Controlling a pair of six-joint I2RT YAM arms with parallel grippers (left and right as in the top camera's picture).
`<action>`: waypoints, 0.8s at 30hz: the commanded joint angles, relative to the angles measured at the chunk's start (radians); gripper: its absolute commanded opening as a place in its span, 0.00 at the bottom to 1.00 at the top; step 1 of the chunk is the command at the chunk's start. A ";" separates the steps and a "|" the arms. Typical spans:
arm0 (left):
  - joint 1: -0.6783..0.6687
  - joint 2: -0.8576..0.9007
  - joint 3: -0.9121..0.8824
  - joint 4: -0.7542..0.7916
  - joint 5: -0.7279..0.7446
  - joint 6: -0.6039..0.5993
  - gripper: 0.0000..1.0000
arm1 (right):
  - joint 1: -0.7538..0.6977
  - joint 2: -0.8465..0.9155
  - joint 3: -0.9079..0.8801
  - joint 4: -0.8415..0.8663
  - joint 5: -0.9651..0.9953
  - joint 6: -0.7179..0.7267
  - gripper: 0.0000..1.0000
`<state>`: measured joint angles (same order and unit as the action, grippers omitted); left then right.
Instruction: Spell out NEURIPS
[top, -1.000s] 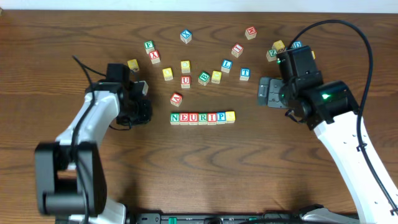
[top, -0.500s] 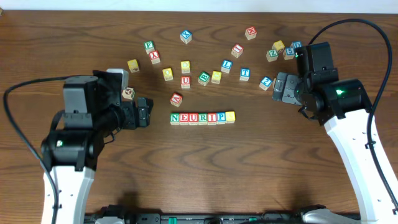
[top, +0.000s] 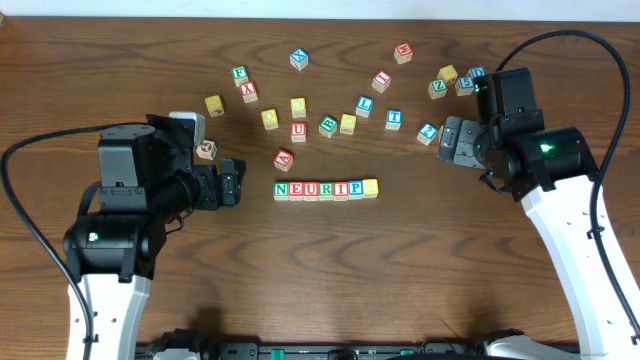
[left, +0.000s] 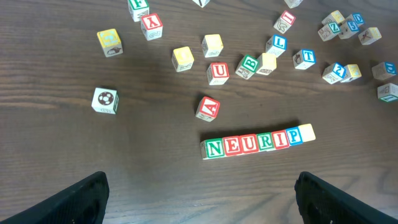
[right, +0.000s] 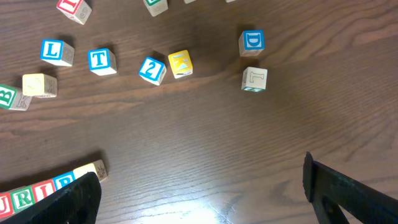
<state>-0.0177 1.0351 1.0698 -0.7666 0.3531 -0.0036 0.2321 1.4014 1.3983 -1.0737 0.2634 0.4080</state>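
Observation:
The lettered cubes stand in one straight row (top: 326, 188) at mid-table, reading N, E, U, R, I, P, with a yellow-faced cube (top: 371, 186) closing its right end. The left wrist view shows the whole row (left: 257, 142), from the green N (left: 214, 148) to the yellow cube (left: 306, 132). My left gripper (top: 236, 183) is open and empty, a little left of the N. My right gripper (top: 444, 143) is open and empty too, up and to the right of the row. Its wrist view catches only the row's right part, from the red U to the yellow cube (right: 93, 170).
Several loose cubes lie behind the row: a red A (top: 284, 158), a red U (top: 298, 131), a blue L (top: 365, 103), a blue T (top: 394, 118) and a blue 2 (top: 428, 131). A ball-picture cube (top: 206, 150) sits beside my left arm. A small cluster (top: 455, 78) lies at the back right.
My left gripper has gone from shut to open and its arm has swung into a new pose, baring the ball-picture cube. My right gripper has drawn back rightward, uncovering the blue 2 cube.

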 joint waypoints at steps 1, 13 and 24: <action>0.000 0.003 -0.005 -0.004 -0.006 0.002 0.94 | -0.003 -0.014 0.002 0.000 0.014 -0.013 0.99; -0.008 -0.022 -0.006 -0.055 -0.005 0.002 0.95 | -0.003 -0.014 0.002 0.000 0.014 -0.013 0.99; -0.125 -0.263 -0.156 0.085 -0.006 0.010 0.95 | -0.003 -0.014 0.002 0.000 0.014 -0.013 0.99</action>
<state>-0.1165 0.8406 0.9722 -0.7212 0.3523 -0.0021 0.2321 1.4014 1.3983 -1.0737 0.2634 0.4080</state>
